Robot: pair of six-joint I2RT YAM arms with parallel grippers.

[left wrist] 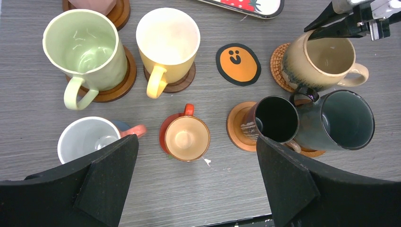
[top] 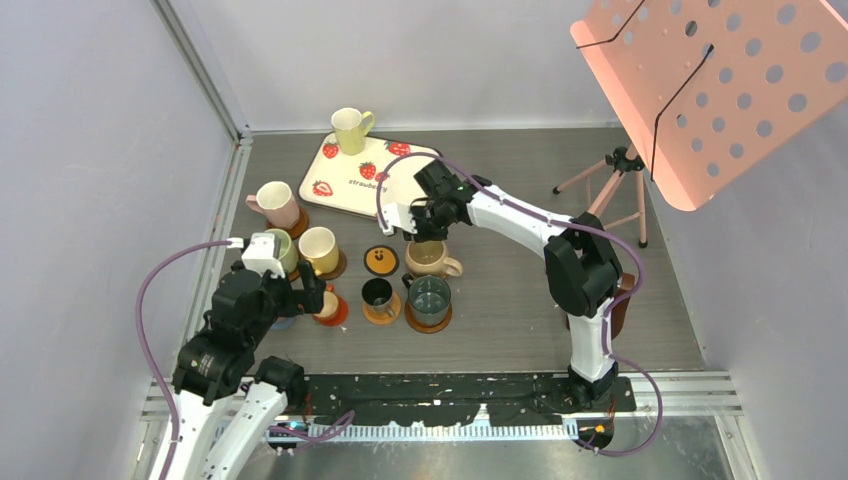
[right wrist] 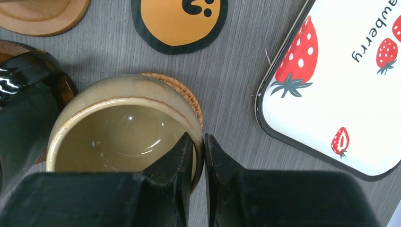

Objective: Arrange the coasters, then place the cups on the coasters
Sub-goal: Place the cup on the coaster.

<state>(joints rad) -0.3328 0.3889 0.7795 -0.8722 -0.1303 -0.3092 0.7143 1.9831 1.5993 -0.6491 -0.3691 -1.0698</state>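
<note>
Right gripper [right wrist: 198, 142] fingers are clamped on the tan cup [right wrist: 118, 137] at its rim. The cup stands on the wicker coaster [right wrist: 184, 92], near the strawberry tray [right wrist: 331, 94]. Left gripper [left wrist: 196, 146] hangs above the table [left wrist: 47, 104] with its fingers spread wide.

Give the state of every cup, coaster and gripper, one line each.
Tan cup, on wicker coaster.
Right gripper, shut on its rim.
Left gripper, open, empty.
Smiley coaster, bare.
Pale yellow cup, on tray, no coaster.
Pale green cup, on wooden coaster.
Yellow cup, on wooden coaster.
Pink cup, on wooden coaster.
Black cup, on orange coaster.
Teal cup, on wooden coaster.
Small orange cup, on red coaster.
White cup, on blue coaster.
</note>
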